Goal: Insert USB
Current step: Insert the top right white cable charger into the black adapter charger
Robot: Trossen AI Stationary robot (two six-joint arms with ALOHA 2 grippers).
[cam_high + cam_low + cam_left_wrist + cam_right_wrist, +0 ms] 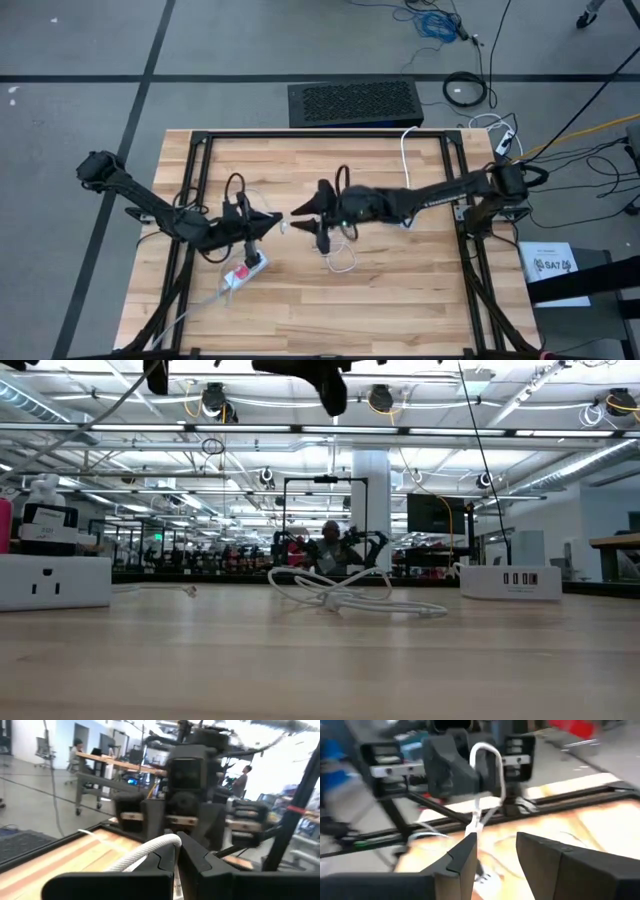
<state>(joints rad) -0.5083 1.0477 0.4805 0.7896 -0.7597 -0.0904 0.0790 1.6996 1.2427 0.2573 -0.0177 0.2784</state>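
Left wrist view, left gripper (176, 851) jaws clenched on white USB cable (145, 852) looping upward, right gripper (495, 851) jaws released.

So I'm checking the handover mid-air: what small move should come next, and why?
Probably ease the right claw forward around the white cable and close. The left claw holds that cable up facing it, while the right fingers stand open, just short of it.

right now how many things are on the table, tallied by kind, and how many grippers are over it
White power strips: 2, one at the left, one with USB ports at the right
White cables: 2, one held up, one coiled on the table
Grippers: 2, left gripper shut on the cable, right gripper open
Total: 6
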